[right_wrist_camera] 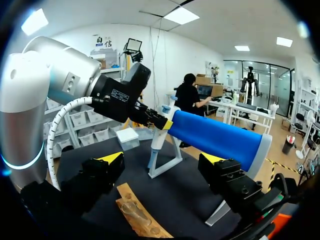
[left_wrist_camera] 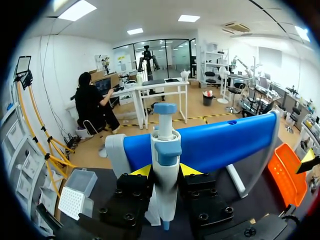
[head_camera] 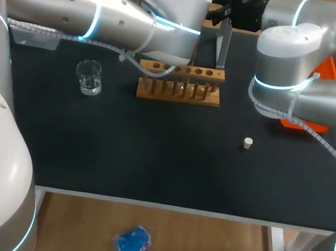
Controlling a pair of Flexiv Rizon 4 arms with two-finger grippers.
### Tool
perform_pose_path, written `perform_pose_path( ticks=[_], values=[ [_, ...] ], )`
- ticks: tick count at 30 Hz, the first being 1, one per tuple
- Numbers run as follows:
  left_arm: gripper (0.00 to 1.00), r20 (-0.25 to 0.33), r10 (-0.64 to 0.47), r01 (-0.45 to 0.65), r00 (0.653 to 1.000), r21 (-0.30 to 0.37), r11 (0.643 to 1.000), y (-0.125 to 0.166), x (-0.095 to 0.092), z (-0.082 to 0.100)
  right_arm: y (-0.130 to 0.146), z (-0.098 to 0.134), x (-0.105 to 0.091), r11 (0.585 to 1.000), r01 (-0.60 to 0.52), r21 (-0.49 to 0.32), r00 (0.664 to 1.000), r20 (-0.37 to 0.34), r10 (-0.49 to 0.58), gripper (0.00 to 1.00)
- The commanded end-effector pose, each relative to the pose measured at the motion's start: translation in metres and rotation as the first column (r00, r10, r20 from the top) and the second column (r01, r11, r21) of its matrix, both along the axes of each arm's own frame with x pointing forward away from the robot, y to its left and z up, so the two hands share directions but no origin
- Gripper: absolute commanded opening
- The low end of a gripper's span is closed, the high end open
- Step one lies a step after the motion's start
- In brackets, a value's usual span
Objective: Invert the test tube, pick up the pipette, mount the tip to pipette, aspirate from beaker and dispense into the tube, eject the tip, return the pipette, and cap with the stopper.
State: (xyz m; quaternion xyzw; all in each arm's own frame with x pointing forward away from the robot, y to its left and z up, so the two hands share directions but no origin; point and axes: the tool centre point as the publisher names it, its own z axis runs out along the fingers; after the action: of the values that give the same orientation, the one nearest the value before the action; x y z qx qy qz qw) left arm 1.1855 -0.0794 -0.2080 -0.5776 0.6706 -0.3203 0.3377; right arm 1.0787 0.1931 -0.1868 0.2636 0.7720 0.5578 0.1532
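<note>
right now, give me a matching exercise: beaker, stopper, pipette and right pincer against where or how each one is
1 beaker
2 stopper
3 pipette
4 right pincer

A between the left pincer fingers
B open, holding nothing
C small and pale, alone on the table
D clear glass, near one end of the wooden test tube rack

Pairs: 1-D, 2-C, 3-A, 4-B

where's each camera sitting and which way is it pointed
Head view: above, behind the robot, looking down on the table; left arm and right arm show.
Left wrist view: on the left wrist, looking along the left gripper, shut on the pipette.
Right wrist view: on the right wrist, open right gripper facing the left arm.
Both wrist views share the pipette and blue stand.
</note>
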Motion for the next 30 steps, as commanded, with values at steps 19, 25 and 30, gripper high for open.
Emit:
perform_pose_path(
  ticks=[19, 25, 30],
  values=[
    [0.30, -0.014, 0.011, -0.011, 1.000, -0.009, 1.000, -0.0011, 0.0004, -0.0038, -0.0001, -0.0004, 0.0004, 1.000, -0.001, 0.001, 1.000, 0.001, 0.001, 1.00],
    [0.45, -0.012, 0.009, -0.010, 1.000, -0.018, 1.000, -0.0013, -0.0029, -0.0034, -0.0001, -0.0004, 0.0004, 1.000, -0.001, 0.001, 1.000, 0.001, 0.001, 1.00],
    [0.49, -0.007, 0.010, -0.010, 1.000, -0.023, 1.000, -0.0014, -0.0060, -0.0013, -0.0001, -0.0004, 0.0004, 1.000, -0.001, 0.001, 1.000, 0.001, 0.001, 1.00]
  ],
)
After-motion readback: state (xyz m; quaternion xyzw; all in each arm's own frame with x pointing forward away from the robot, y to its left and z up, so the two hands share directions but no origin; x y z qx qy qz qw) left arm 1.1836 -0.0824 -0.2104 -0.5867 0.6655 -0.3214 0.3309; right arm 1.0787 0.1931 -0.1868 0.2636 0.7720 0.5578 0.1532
